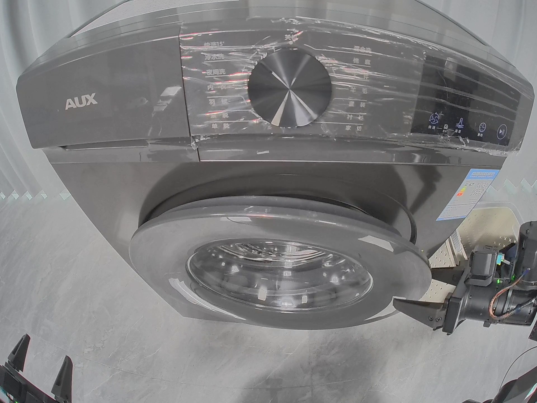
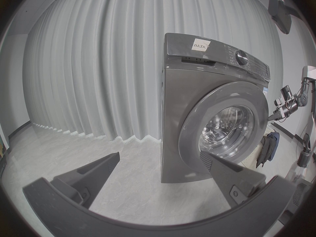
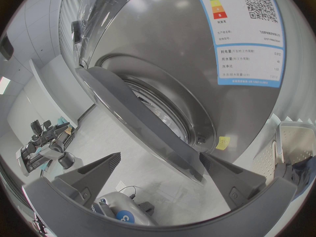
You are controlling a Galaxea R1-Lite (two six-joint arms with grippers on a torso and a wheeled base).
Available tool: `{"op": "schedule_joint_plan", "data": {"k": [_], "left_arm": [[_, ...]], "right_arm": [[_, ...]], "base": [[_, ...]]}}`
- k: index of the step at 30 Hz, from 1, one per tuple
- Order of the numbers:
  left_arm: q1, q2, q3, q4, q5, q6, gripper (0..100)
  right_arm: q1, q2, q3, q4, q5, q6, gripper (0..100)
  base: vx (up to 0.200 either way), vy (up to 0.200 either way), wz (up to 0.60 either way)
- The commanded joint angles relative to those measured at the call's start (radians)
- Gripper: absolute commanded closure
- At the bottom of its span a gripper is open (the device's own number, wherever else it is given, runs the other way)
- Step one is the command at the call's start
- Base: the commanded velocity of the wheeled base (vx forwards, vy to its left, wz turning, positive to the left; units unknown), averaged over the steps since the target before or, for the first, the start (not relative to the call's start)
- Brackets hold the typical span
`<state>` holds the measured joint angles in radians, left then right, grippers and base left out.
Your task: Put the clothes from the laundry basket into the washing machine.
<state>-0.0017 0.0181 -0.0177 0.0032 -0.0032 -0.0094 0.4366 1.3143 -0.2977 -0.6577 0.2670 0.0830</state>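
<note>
Pale curtains [image 2: 82,66] are hanging behind the washing machine [image 1: 279,85], its door [image 1: 279,264] ajar. The laundry basket [image 1: 486,228] is being half hidden by it, with dark clothes [image 2: 268,147] draped over. The right gripper [image 3: 159,155], fingers spread, is being held at the door's edge; the left gripper [image 2: 159,153], likewise spread, is well apart.

Right gripper [image 3: 159,155] is spread wide, and the free rim of the door [image 3: 138,116] sits between its fingers [image 3: 227,178], hard by one pad. The door stands ajar from the washing machine [image 3: 158,27], with the ribbed drum opening [image 3: 164,109] showing in the gap behind it. There's an energy label [image 3: 248,37] high on the front panel and a small yellow sticker [image 3: 223,143] by the door frame. To the machine's right is the pale laundry basket [image 3: 293,142], with dark clothes [image 3: 302,171] inside.
</note>
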Motion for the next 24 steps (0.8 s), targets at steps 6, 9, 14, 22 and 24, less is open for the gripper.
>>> {"op": "schedule_joint_plan", "data": {"k": [6, 9, 14, 22, 24], "left_arm": [[0.000, -0.015, 0.016, 0.000, 0.000, -0.004, 0], [0.000, -0.013, 0.016, 0.000, -0.001, -0.001, 0], [0.000, -0.015, 0.016, 0.000, -0.001, -0.001, 0], [0.000, -0.015, 0.016, 0.000, -0.001, -0.001, 0], [0.000, -0.015, 0.016, 0.000, -0.001, -0.001, 0]], "right_arm": [[-0.012, -0.075, 0.046, -0.002, -0.002, -0.005, 0], [-0.010, -0.035, 0.017, -0.005, -0.002, -0.003, 0], [-0.002, 0.023, 0.000, -0.008, 0.000, -0.003, 0], [0.040, 0.020, 0.041, -0.005, 0.001, -0.003, 0], [0.056, -0.015, 0.071, -0.003, 0.000, -0.006, 0]], "base": [[-0.067, 0.000, 0.00], [-0.200, 0.000, 0.00], [-0.040, 0.000, 0.00], [0.000, 0.000, 0.00], [0.000, 0.000, 0.00]]}}
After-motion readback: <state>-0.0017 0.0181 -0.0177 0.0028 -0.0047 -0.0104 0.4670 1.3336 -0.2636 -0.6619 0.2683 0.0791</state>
